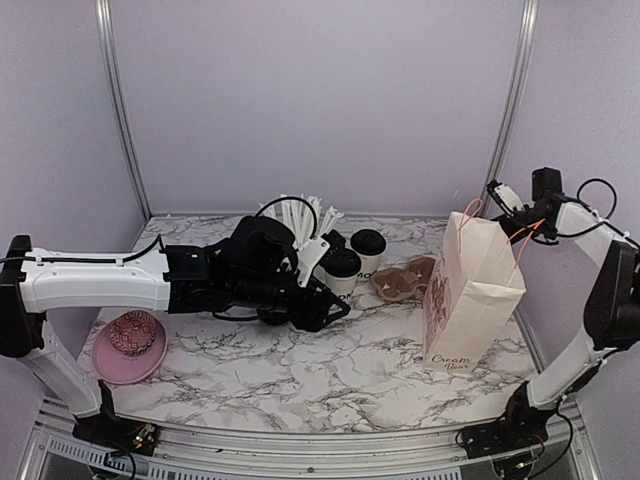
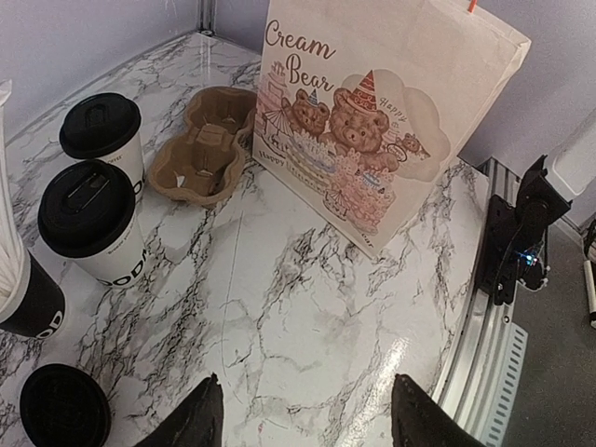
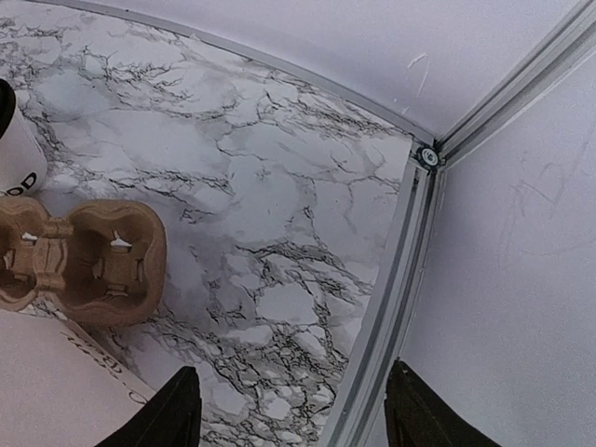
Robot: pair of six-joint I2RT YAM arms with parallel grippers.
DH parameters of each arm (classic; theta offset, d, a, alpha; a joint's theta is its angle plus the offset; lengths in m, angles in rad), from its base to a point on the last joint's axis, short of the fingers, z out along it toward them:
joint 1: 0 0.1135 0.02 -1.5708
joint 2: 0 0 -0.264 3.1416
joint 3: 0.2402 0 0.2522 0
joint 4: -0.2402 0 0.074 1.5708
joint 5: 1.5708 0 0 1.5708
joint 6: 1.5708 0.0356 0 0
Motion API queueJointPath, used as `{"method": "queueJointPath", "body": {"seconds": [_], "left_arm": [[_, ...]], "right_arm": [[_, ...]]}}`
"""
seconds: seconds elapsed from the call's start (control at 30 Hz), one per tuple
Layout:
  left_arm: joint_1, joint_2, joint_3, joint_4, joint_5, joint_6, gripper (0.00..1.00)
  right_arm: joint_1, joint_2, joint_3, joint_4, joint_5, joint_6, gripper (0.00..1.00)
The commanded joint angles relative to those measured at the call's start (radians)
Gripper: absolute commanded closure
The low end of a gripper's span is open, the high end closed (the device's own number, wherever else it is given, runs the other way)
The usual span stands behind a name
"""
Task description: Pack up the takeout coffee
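- Because the paper bag [image 1: 470,290] stands upright at the right side of the table [image 1: 300,380], its mouth faces up, ready for loading. From above, the right gripper [image 1: 505,200] sits at the bag's top edge by the orange handles, probably to steady or spread the mouth. Whether it touches them I cannot tell.
- In the same view, the first lidded cup [image 1: 341,268] and second lidded cup [image 1: 368,243] stand upright just beside each other at mid-table. They are between the straws [image 1: 300,215] and the cardboard carrier [image 1: 405,280]. The left gripper [image 1: 322,300] is held high near the first one, not yet on it.
- From the left wrist, the left gripper [image 2: 307,419] has its fingers well apart over bare marble, with nothing between them. The first lidded cup [image 2: 90,219] and second lidded cup [image 2: 100,130] are off to its left, lids on. The cardboard carrier [image 2: 200,154] lies just beyond them, close against the paper bag [image 2: 372,130].
- From the right wrist, the right gripper [image 3: 293,414] also stands apart and holds nothing I can see. Below it, the cardboard carrier [image 3: 84,265] has empty pockets, so the cups likely seat there before bagging.
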Motion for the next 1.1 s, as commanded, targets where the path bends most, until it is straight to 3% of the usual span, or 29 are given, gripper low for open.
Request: {"method": "queueJointPath", "body": {"seconds": [0.0, 0.3, 0.5, 0.63, 0.83, 1.07], "left_arm": [[-0.004, -0.008, 0.009, -0.007, 0.026, 0.018, 0.38], [-0.006, -0.007, 0.020, -0.007, 0.002, -0.001, 0.38], [-0.025, -0.015, 0.074, 0.090, -0.067, -0.122, 0.32], [-0.047, 0.011, 0.147, 0.140, -0.050, -0.170, 0.30], [-0.095, 0.070, 0.259, 0.113, 0.100, -0.178, 0.28], [-0.166, 0.073, 0.321, -0.029, 0.082, -0.173, 0.27]], "right_arm": [[-0.017, -0.064, -0.102, 0.047, -0.043, -0.069, 0.35], [-0.017, -0.226, -0.365, -0.095, -0.234, -0.365, 0.35], [-0.014, -0.318, -0.479, -0.256, -0.366, -0.486, 0.35], [0.036, -0.398, -0.543, -0.292, -0.426, -0.482, 0.35], [0.101, -0.491, -0.551, -0.380, -0.463, -0.490, 0.32], [0.099, -0.464, -0.492, -0.269, -0.446, -0.325, 0.26]]}}
